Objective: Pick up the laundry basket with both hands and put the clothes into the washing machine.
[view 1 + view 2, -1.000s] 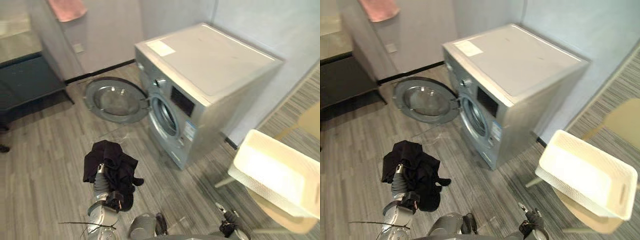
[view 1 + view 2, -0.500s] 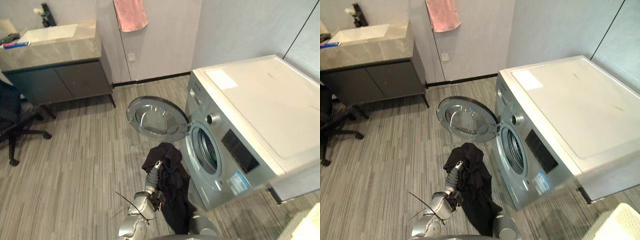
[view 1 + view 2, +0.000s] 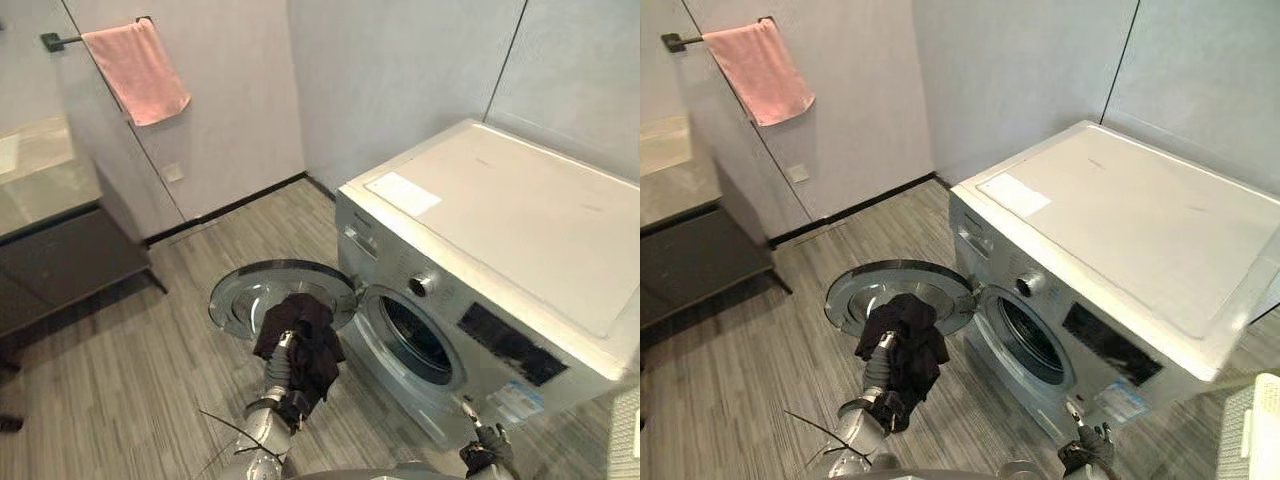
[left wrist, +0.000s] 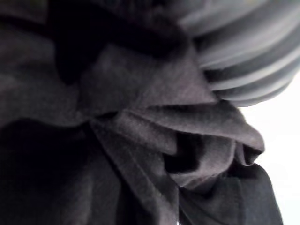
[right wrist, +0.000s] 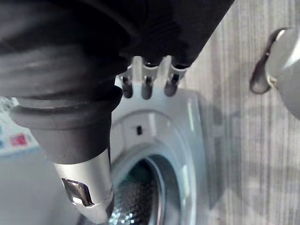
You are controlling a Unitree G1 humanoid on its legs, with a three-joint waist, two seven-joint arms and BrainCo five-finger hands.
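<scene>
- Left eye view: the whole picture has shifted against the earlier pictures, so the camera has moved, not the objects. The washing machine (image 3: 500, 230) now stands at the right, with its door (image 3: 245, 295) swung open to the left and the drum opening (image 3: 420, 345) facing near. A pink towel (image 3: 135, 70) hangs on the far wall.
- Left eye view, task item: the dark garment (image 3: 300, 330) hangs over the left hand (image 3: 282, 358), in front of the door's near rim and left of the drum opening. It is not yet inside. Judgement: the robot has turned toward the machine, and loading is the step in hand.
- Right eye view: the laundry basket (image 3: 1252, 440) shows as a pale strip at the right edge, well apart from both hands. The right hand (image 3: 1085, 455) is low and near, in front of the machine.
- Left wrist view: dark cloth lies bunched against the ribbed cover. The hand is buried in it, so its grip cannot be told.
- Right wrist view: the right hand's fingers (image 5: 146, 88) are straight and loosely spread. They hold nothing and touch nothing. The drum opening lies beyond them.
</scene>
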